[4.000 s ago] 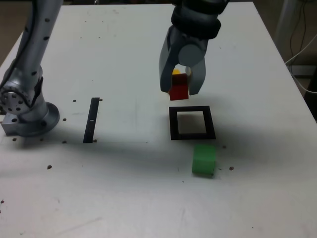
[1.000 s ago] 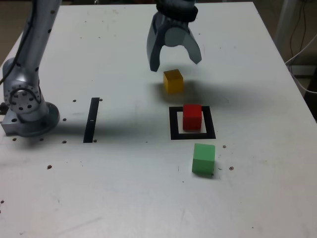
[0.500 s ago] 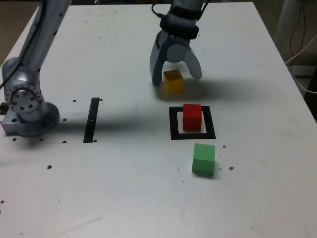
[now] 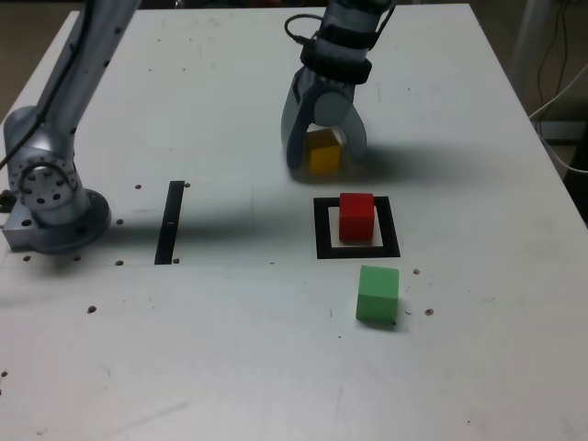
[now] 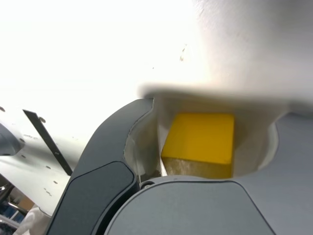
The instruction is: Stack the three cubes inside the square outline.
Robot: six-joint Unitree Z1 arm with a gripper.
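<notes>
The yellow cube (image 4: 323,154) stands on the white table just beyond the square outline (image 4: 322,230). My gripper (image 4: 325,162) has come down over it, one finger on each side. In the wrist view the yellow cube (image 5: 198,142) stands between the jaws, with a gap still left between it and the right pad. It still rests on the table. Inside the outline stands the red cube (image 4: 356,216). Nearer the camera and a little toward the exterior view's right, the green cube (image 4: 378,294) sits outside the outline.
A thin black strip (image 4: 169,222) lies on the table toward the exterior view's left. The arm's grey base (image 4: 46,197) stands at the left edge. Cables hang beyond the table's right side (image 4: 560,92).
Four seconds ago the gripper held the red cube over the outline. It has since released it there, moved over the yellow cube, dropped around it and drawn its jaws in.
</notes>
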